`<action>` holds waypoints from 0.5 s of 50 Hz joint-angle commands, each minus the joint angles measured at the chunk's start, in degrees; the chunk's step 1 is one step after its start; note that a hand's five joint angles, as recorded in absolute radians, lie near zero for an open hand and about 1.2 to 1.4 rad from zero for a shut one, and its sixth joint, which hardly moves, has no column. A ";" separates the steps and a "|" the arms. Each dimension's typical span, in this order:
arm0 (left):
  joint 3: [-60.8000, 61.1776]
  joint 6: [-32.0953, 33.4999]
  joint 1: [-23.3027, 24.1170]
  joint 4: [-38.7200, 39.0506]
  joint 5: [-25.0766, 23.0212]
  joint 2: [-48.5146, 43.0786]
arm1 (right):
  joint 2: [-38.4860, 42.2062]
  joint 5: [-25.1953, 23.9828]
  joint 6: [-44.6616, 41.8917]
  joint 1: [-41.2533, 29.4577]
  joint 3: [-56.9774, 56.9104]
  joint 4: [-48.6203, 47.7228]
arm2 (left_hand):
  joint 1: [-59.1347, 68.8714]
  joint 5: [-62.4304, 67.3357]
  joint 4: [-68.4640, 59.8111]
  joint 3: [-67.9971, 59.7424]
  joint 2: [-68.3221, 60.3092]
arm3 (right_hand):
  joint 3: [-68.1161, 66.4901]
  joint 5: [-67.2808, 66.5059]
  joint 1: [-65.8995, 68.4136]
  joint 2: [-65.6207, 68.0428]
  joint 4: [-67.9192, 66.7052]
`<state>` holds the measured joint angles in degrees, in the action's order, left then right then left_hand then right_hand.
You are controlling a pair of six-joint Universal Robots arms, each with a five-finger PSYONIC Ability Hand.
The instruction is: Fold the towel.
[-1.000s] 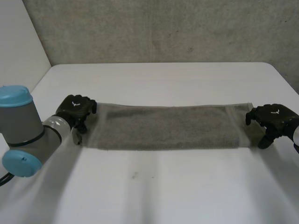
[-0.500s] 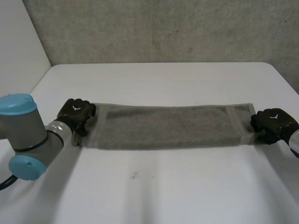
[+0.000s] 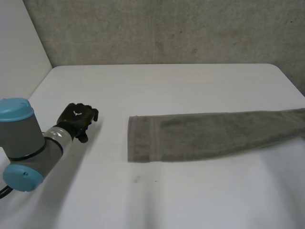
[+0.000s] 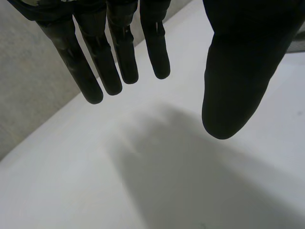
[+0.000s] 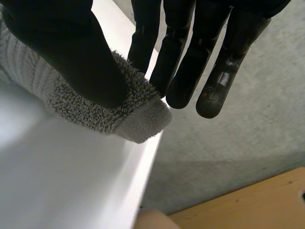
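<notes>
The towel (image 3: 205, 136) is grey terry cloth, nubby pile with a flat woven hem, the table (image 3: 167, 90) smooth matt white, the fingers (image 5: 193, 71) of the right hand (image 5: 62, 47) black, slightly glossy, the wall (image 3: 167, 28) rough concrete.

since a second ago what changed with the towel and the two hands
The towel slid toward the robot's right, so its left end now lies mid-table. The right hand moved out to the table's right edge and pinches the towel's right end between thumb and fingers. The left hand is off the towel's left end, open over bare table. It stayed in almost the same spot.
</notes>
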<state>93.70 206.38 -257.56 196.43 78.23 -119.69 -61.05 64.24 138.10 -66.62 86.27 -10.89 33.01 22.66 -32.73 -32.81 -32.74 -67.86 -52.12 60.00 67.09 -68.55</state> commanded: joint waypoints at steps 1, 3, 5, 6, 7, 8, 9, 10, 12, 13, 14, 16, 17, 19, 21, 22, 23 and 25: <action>2.19 -0.54 0.75 -0.09 -0.01 7.53 | -1.61 0.01 -2.40 -4.02 -4.87 1.66 | 3.45 3.80 -3.73 -3.64 -3.72 | -12.14 -17.88 20.00 12.91 -11.45; 2.37 -0.72 0.75 -0.09 -0.01 9.04 | -2.67 -0.08 -1.78 -8.79 -6.11 1.57 | 2.78 3.13 -3.06 -2.97 -3.05 | -12.14 -17.88 20.00 12.91 -11.45; 2.45 -0.81 0.92 -0.26 0.08 10.44 | -3.73 -0.17 -1.08 -13.19 -7.17 1.57 | 1.26 1.61 -1.54 -1.46 -1.53 | -12.14 -17.88 20.00 12.91 -11.45; 2.45 -0.89 1.10 -0.35 0.08 11.57 | -4.16 -0.34 -0.29 -17.45 -7.86 1.22 | 0.76 1.11 -1.04 -0.96 -1.03 | -12.14 -17.88 20.00 12.91 -11.45; 2.45 -0.90 1.27 -0.35 0.08 12.46 | -4.25 -0.43 0.41 -21.58 -8.30 1.13 | 0.59 0.94 -0.87 -0.78 -0.86 | -12.14 -17.88 20.00 12.91 -11.45; 2.45 -0.90 1.27 -0.35 0.08 12.46 | -4.25 -0.43 0.42 -21.62 -8.31 1.13 | 0.59 0.94 -0.87 -0.78 -0.86 | -12.14 -17.88 20.00 12.91 -11.45; 2.45 -0.98 1.36 -0.35 0.08 13.16 | -4.08 -0.87 0.77 -25.80 -8.48 0.96 | 0.42 0.77 -0.70 -0.62 -0.69 | -12.14 -17.88 20.00 12.91 -11.45; 2.45 -0.98 1.45 -0.35 0.08 13.69 | -3.82 -1.05 0.77 -30.63 -8.57 0.52 | 0.42 0.77 -0.70 -0.61 -0.69 | -12.14 -17.88 20.00 12.91 -11.45; 2.45 -0.98 1.54 -0.35 0.08 14.13 | -2.86 -1.05 0.51 -35.90 -8.57 -0.44 | 0.42 0.77 -0.70 -0.61 -0.69 | -12.14 -17.88 20.00 12.91 -11.45; 2.45 -0.98 1.54 -0.35 0.08 14.13 | -2.85 -1.05 0.51 -35.95 -8.57 -0.45 | 0.42 0.77 -0.70 -0.61 -0.69 | -12.14 -17.88 20.00 12.91 -11.45; 2.45 -1.07 1.62 -0.35 0.08 14.31 | -1.54 -1.05 0.59 -41.08 -8.57 -1.76 | 0.26 0.61 -0.53 -0.45 -0.53 | -12.14 -17.88 20.00 12.91 -11.45; 2.45 -1.07 1.98 -0.35 0.08 14.31 | -0.21 -1.05 0.59 -45.62 -8.31 -3.09 | 0.42 0.77 -0.70 -0.61 -0.69 | -12.14 -17.88 20.00 12.91 -11.45; 2.54 -1.07 2.41 -0.35 0.08 14.31 | 1.10 -1.14 0.68 -49.36 -7.96 -4.31 | 0.26 0.61 -0.53 -0.45 -0.53 | -12.14 -17.88 20.00 12.91 -11.45; 2.54 -1.07 2.94 -0.35 0.08 14.31 | 2.60 -1.14 0.77 -52.74 -7.69 -5.11 | 0.42 0.77 -0.70 -0.61 -0.69 | -12.14 -17.88 20.00 12.91 -11.45; 2.45 -1.07 3.30 -0.26 0.08 14.31 | 6.62 -1.31 0.68 -57.99 -7.43 -5.72 | 0.42 0.77 -0.70 -0.61 -0.69 | -12.14 -17.88 20.00 12.91 -11.45; 2.45 -1.07 3.73 -0.26 0.08 14.31 | 6.65 -1.31 0.68 -58.01 -7.43 -5.72 | 0.42 0.77 -0.70 -0.61 -0.69 | -12.14 -17.88 20.00 12.91 -11.45; 2.45 -1.07 4.17 -0.17 0.08 14.22 | 8.56 -1.31 0.68 -59.84 -7.43 -5.55 | 0.42 0.77 -0.70 -0.61 -0.69 | -12.14 -17.88 20.00 12.91 -11.45; 2.45 -1.07 4.61 -0.09 0.08 14.05 | 10.32 -1.23 0.68 -61.51 -7.34 -5.38 | 0.42 0.77 -0.70 -0.61 -0.69 | -12.14 -17.88 20.00 12.91 -11.45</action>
<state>96.18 205.30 -254.64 196.12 78.31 -105.21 -57.68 63.04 138.87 -119.97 78.41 -15.56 30.06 19.58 -29.62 -29.82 -29.77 -68.55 -52.59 60.00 67.11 -68.61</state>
